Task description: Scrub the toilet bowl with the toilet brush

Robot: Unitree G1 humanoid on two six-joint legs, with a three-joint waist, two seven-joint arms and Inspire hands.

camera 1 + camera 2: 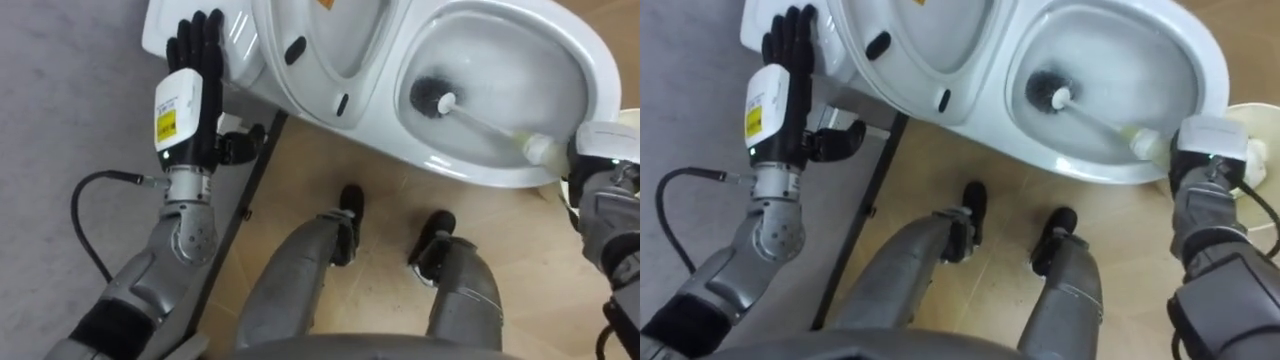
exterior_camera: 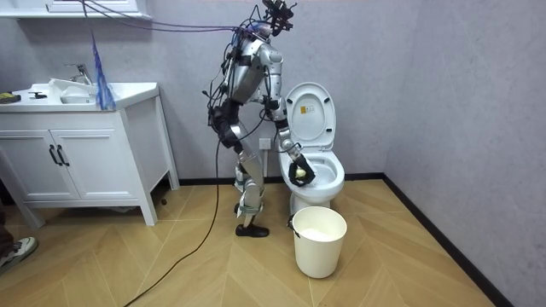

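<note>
Now the toilet brush (image 1: 1095, 117) lies diagonally across the toilet bowl (image 1: 1205, 60) in the upper right of the frame. Its dark bristle head points to the upper left, down in the basin. Its pale handle runs to the lower right, over the rim. The right hand (image 1: 1212, 142) is clamped on that handle end at the right edge. The left hand (image 1: 780, 75), fingers straight, rests flat on the white tank (image 1: 835, 45) at upper left.
</note>
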